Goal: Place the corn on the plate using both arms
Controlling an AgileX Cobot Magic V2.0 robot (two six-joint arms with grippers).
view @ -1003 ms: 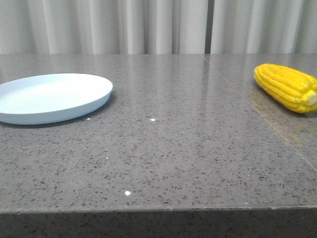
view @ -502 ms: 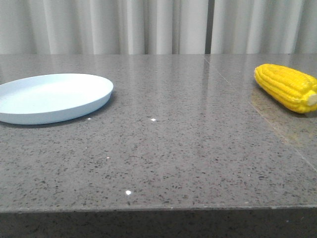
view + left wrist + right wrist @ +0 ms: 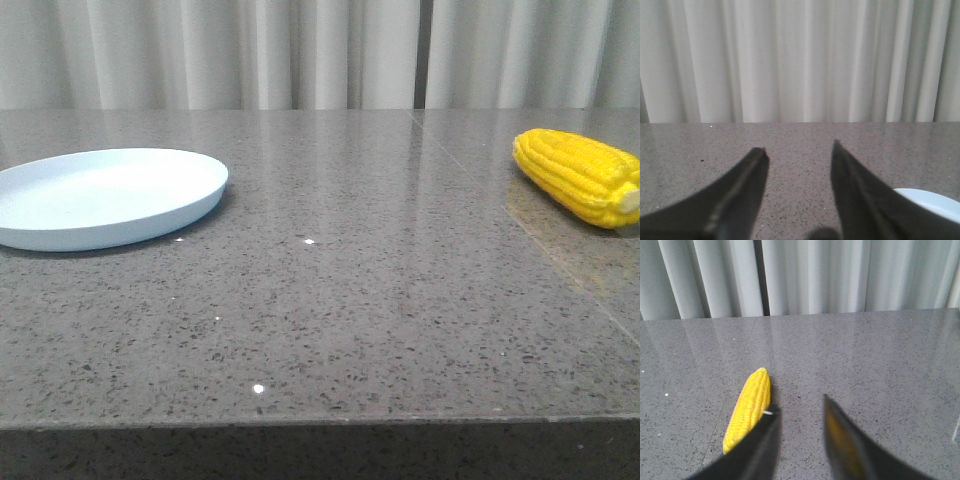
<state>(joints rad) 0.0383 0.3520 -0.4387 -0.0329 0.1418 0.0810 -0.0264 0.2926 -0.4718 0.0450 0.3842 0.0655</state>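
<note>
The pale blue plate [image 3: 105, 195] sits bare at the left of the grey speckled counter [image 3: 330, 310]; nothing lies on it. In the left wrist view the left pincer [image 3: 799, 152] hangs above the counter with its dark fingers about half open and nothing between them, and only an edge of the plate shows past one finger.

Well apart from the plate, at the far right of the counter, the corn [image 3: 580, 177] lies on its side, pale stub end toward the camera's right edge. In the right wrist view the right pincer [image 3: 799, 410] is only about a third open and also empty, and the cob lies just outside one finger rather than between the two.

Judging from this, the task is at its very start: the approach to the corn, no grasp made. The next move calls for the right pincer to shift sideways until the cob's middle sits between its fingers, descend, and close across the width, then carry it toward the plate or the left arm.
</note>
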